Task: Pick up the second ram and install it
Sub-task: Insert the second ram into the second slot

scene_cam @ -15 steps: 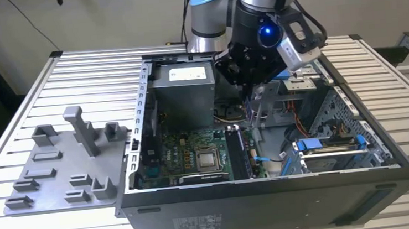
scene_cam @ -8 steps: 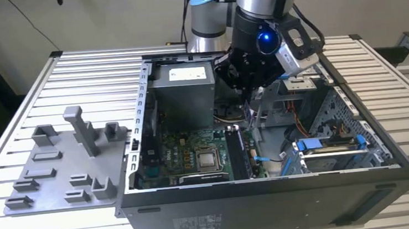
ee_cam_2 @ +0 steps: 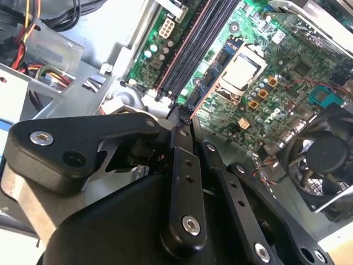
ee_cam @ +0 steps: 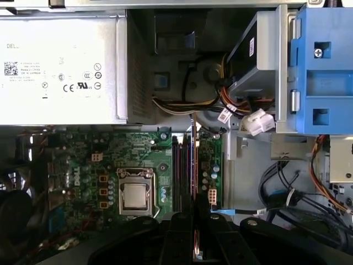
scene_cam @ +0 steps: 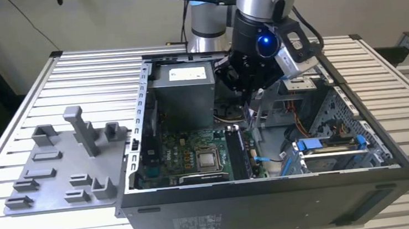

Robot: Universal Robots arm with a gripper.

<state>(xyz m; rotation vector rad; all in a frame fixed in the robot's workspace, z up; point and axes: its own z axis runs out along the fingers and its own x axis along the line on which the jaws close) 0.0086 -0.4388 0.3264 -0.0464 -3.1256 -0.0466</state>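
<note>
Over the open computer case on the tabletop, the exterior view has the claw hanging low above the memory slots of the motherboard. In the second wrist view the claw is pinched shut on the second ram, whose bluish label shows between the memory slots and the processor socket. In the first wrist view the second ram appears edge-on, parallel to the memory slots and just beside them, apparently not yet seated. Doing this well probably means keeping the stick upright and parallel, centring it over a free slot, matching its notch, and pressing straight down evenly along its length.
</note>
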